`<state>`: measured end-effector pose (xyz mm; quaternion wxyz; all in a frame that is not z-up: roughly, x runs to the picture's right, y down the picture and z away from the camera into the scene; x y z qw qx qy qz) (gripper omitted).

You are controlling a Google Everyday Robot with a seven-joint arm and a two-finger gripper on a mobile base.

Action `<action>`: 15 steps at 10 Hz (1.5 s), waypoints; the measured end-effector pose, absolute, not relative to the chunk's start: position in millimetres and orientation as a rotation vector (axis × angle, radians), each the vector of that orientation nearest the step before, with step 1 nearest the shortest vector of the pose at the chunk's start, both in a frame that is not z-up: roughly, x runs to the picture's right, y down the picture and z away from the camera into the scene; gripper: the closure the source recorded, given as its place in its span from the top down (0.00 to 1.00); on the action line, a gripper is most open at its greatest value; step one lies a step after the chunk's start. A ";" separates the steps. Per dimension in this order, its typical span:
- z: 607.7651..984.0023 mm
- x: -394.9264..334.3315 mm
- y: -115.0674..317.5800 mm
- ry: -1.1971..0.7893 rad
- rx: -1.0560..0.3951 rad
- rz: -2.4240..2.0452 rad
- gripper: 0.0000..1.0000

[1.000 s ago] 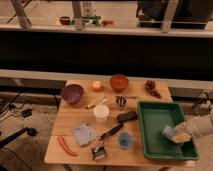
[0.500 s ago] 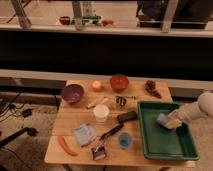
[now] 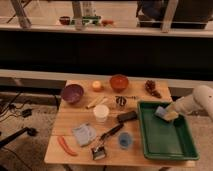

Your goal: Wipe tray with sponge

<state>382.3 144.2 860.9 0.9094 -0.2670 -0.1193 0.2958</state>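
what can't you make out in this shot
Camera view:
- Gripper, at the tray's far end on the sponge: how it grips is hidden by the sponge.
- Tray floor under the sponge: covered by it.
- Arm: cut off by the right edge.
- Dark tool at the table front: too blurred to name.

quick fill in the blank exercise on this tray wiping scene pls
1. The gripper, over the tray's far end, is shut on the ___.
2. The tray is coloured ___.
3. The bowl at the table's far left is ___.
Missing: sponge; green; purple.
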 end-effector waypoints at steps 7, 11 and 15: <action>838.0 289.9 158.6 -0.372 -0.592 0.518 0.00; 796.4 312.0 196.1 -0.372 -0.602 0.541 0.00; 755.7 320.9 227.9 -0.387 -0.621 0.548 0.00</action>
